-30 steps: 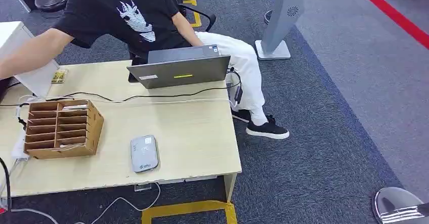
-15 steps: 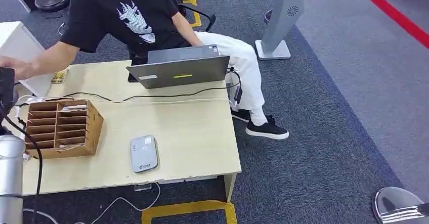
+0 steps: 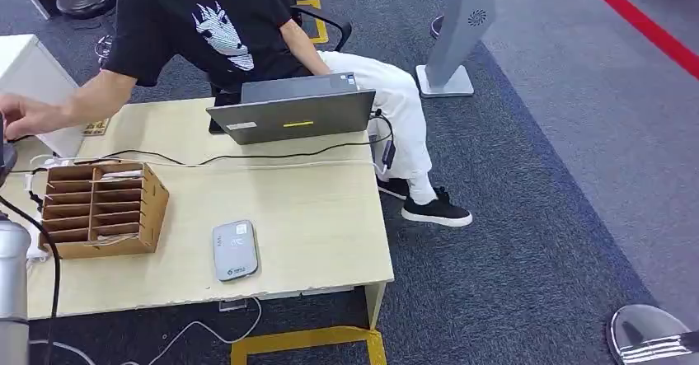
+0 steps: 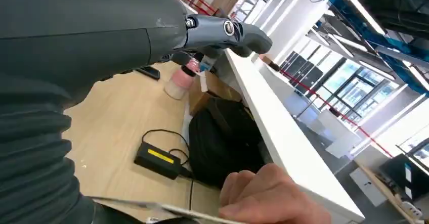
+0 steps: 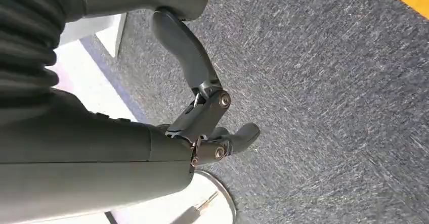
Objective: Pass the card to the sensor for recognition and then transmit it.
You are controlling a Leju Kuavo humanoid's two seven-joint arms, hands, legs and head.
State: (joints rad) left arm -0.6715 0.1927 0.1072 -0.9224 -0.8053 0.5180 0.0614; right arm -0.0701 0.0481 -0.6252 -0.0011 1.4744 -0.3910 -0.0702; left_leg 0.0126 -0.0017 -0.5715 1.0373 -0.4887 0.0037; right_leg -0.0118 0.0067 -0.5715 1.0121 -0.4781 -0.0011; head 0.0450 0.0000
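A person's fingers (image 4: 268,193) hold a thin card (image 4: 157,209) edge-on right beside my left hand (image 4: 152,37), whose dark fingers (image 4: 227,31) stretch straight out above it. I cannot see any grip on the card. In the head view the person's hand (image 3: 25,118) reaches to the table's far left, above my left arm (image 3: 12,283). The grey sensor (image 3: 235,250) lies flat near the table's front edge. My right hand (image 5: 202,107) hangs over the carpet with loosely bent fingers, holding nothing.
A wooden slotted card rack (image 3: 99,208) stands on the left of the table (image 3: 313,217), and a laptop (image 3: 293,116) with a black cable at the back. The seated person fills the far side. A black bag (image 4: 222,138) and a power brick (image 4: 157,159) lie by a white panel.
My left arm came up into the head view at the left edge, then slid a little further left. The person's arm drew back toward my left hand.
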